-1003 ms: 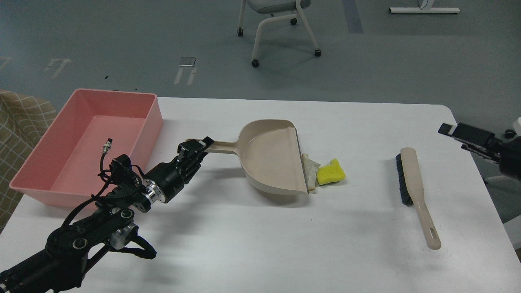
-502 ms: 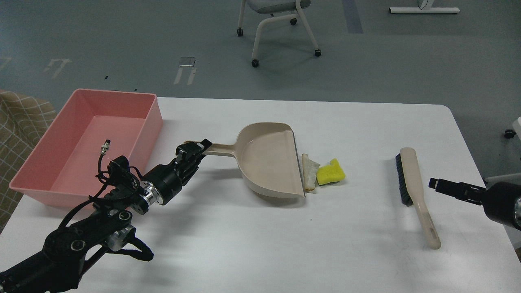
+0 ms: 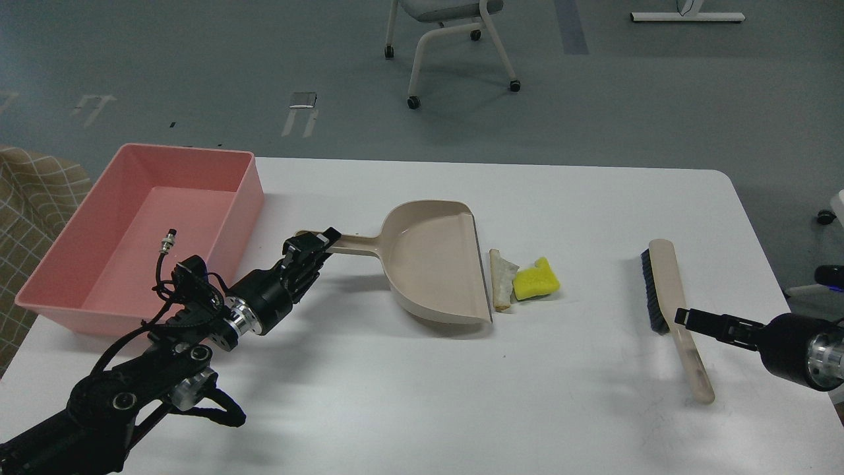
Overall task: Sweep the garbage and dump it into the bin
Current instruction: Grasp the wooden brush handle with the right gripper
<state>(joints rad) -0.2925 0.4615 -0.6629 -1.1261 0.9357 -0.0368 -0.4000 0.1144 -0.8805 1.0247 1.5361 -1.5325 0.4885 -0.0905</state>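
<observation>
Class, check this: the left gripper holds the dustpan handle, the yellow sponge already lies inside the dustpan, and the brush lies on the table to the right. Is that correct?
Not quite. The head view shows the yellow sponge on the table just outside the dustpan mouth, beside the off-white scrap. The left gripper does hold the handle, and the brush lies to the right.

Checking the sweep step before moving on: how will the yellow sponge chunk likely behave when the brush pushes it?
The yellow sponge chunk looks like foam, so probably very light and soft; it may tumble or skid rather than slide steadily. Its blocky shape makes rolling away unlikely. The off-white scrap lies between it and the dustpan lip, so both probably move together.
</observation>
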